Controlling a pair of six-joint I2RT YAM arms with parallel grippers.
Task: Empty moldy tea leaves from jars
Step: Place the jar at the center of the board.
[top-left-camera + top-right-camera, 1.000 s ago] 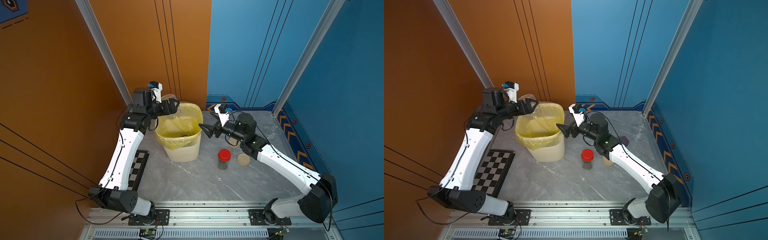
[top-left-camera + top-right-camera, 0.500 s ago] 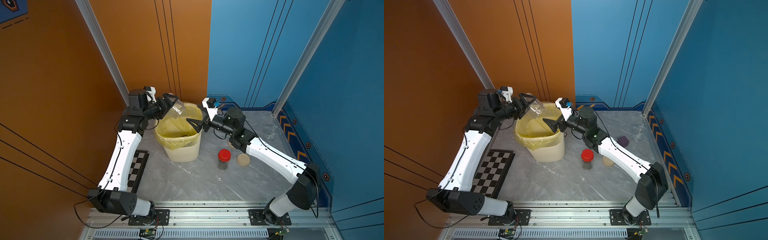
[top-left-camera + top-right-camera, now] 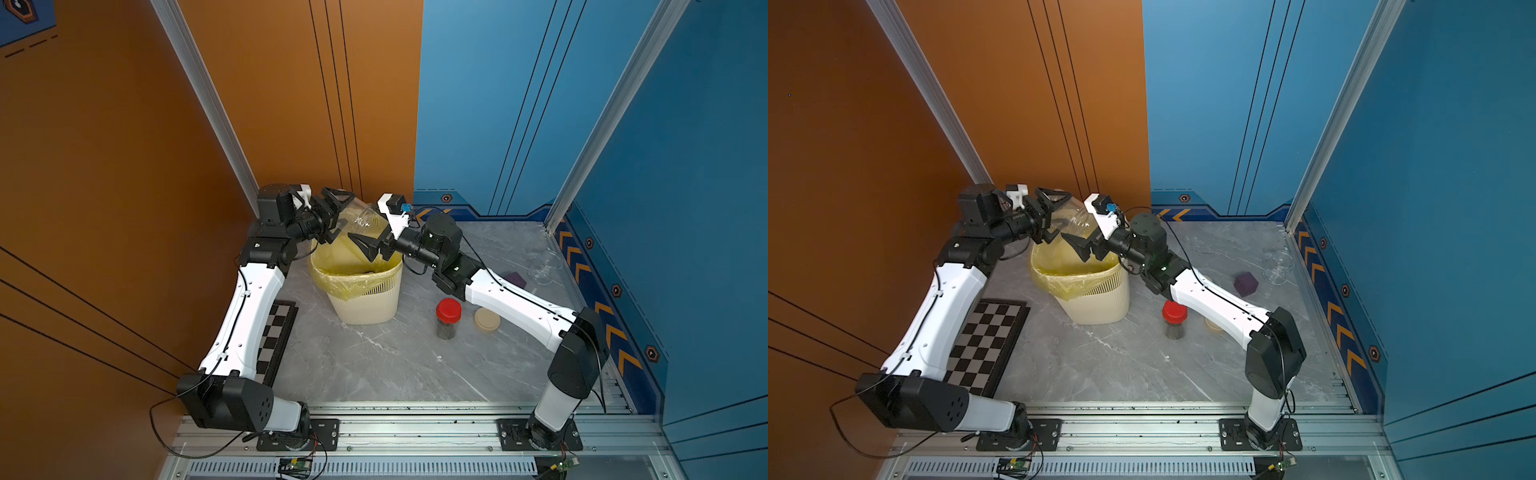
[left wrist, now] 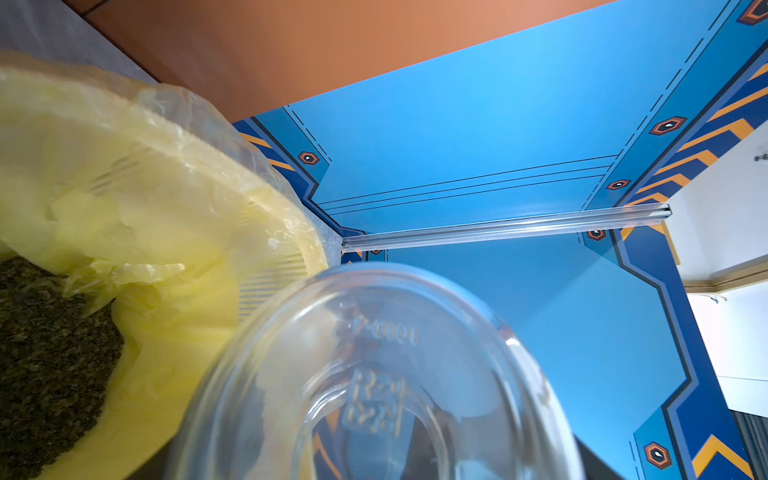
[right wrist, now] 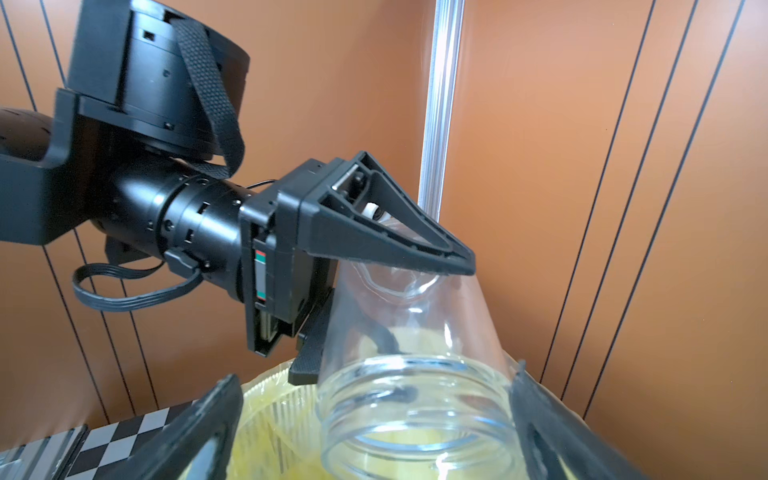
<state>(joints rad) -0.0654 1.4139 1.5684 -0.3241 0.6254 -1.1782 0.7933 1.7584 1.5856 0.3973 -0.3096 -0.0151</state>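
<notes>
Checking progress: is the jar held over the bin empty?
Empty: the tipped jar shows only clear glass; tea leaves lie in the yellow bag.

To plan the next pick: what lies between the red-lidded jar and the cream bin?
Nothing lies there: the grey table between the red-lidded jar and the cream bin is bare, as both top views show.

Clear glossy glass jar [image 5: 415, 332] is gleaming; thin yellow plastic bag [image 4: 145, 208] is crinkling over the ribbed matt plastic bin [image 3: 365, 303]
</notes>
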